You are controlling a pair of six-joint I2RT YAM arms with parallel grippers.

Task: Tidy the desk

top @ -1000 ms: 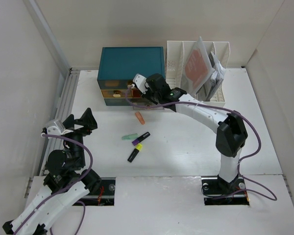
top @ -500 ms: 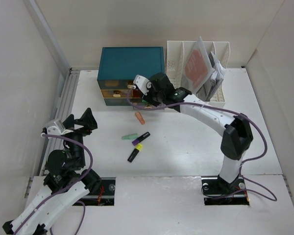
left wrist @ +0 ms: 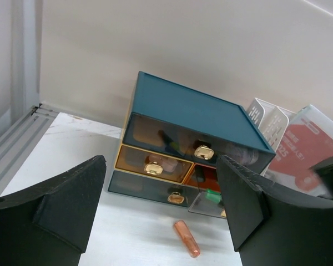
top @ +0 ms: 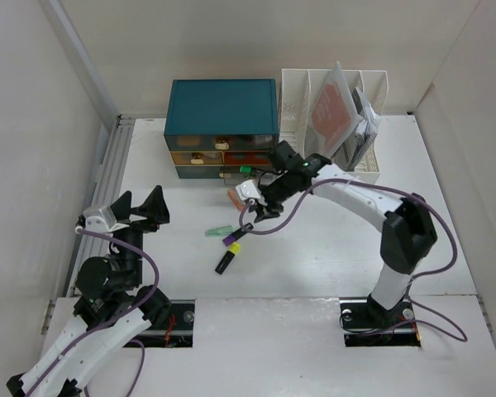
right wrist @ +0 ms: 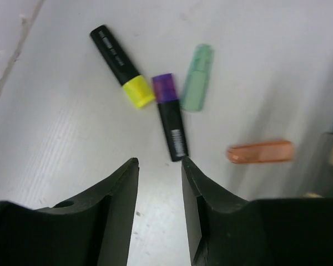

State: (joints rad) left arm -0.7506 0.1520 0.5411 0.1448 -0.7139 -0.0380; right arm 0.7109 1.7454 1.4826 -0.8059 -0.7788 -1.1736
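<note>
The desk (top: pixel 331 240) is a white tabletop. On it lie an orange marker (top: pixel 234 198) (right wrist: pixel 261 151), a pale green marker (top: pixel 218 231) (right wrist: pixel 197 77), a purple-capped black marker (top: pixel 233 238) (right wrist: pixel 171 116) and a yellow-capped black marker (top: pixel 226 260) (right wrist: pixel 122 65). My right gripper (top: pixel 251 217) (right wrist: pixel 160 163) hangs partly open well above the desk, its tips near the black end of the purple-capped marker, nothing between them. Over the left side, my left gripper (top: pixel 140 207) (left wrist: pixel 161 166) is raised, open and empty, facing the drawer box.
A teal drawer box (top: pixel 223 107) (left wrist: pixel 188 111) stands at the back; its lower right drawer (top: pixel 250 172) (left wrist: pixel 211 202) is pulled out with a green item inside. A white file rack (top: pixel 335 116) (left wrist: pixel 266 119) with papers stands right of it. Walls enclose the desk.
My right gripper has left the front of the drawer box and swung down and forward to the markers. The left gripper has shifted slightly right.
</note>
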